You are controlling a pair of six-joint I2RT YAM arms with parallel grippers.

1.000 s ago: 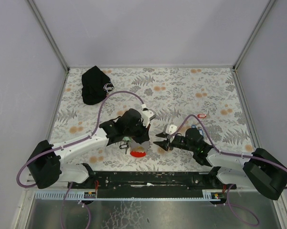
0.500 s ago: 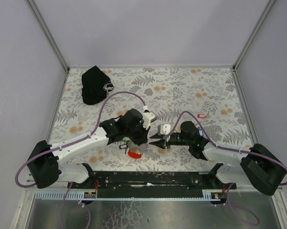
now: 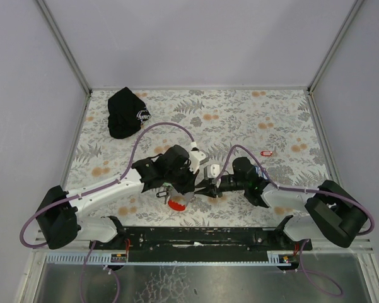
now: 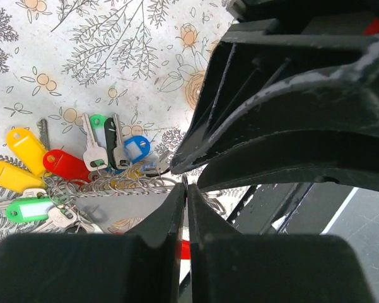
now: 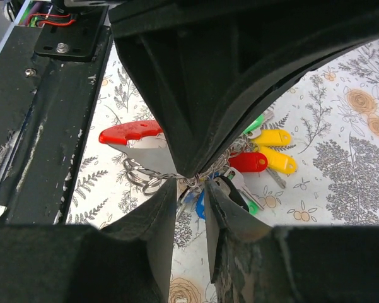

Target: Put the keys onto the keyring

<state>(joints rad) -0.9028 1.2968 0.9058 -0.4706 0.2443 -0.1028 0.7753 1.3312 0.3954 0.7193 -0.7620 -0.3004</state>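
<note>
Red plastic marks the centre of the work: a rounded red piece [image 5: 131, 132] with a grey-white bar [image 5: 145, 149] under it, lying on the patterned table [image 3: 239, 120]. Thin coils of wire, the keyring [image 5: 145, 173], are seen touching the red piece. The keys [image 5: 249, 162], tagged in yellow, red, green, blue and black, are fanned out just past those coils, on the side away from the red piece.

The left claw [image 4: 184, 184] is closed to a bare seam, and wire of the keyring appears to be nipped at its tips. The right claw [image 5: 194, 184] is set nose to nose with it, just beside the red piece. Its gap is narrow, and whether any wire is gripped there cannot be told.

The step in hand is judged to be the working of the ring between the two claws so that a key can be fed on. The next move calls for a steady hold by the right claw and a letting go by the left.

The meeting point is partly masked by claw bodies in the right wrist view but shows in the left. From above, only part of the red piece shows under the arms. Which keys are already threaded cannot be made out. A black cap [image 3: 126, 112] and a lone red tag [image 3: 267, 152] lie well apart from the red piece.
</note>
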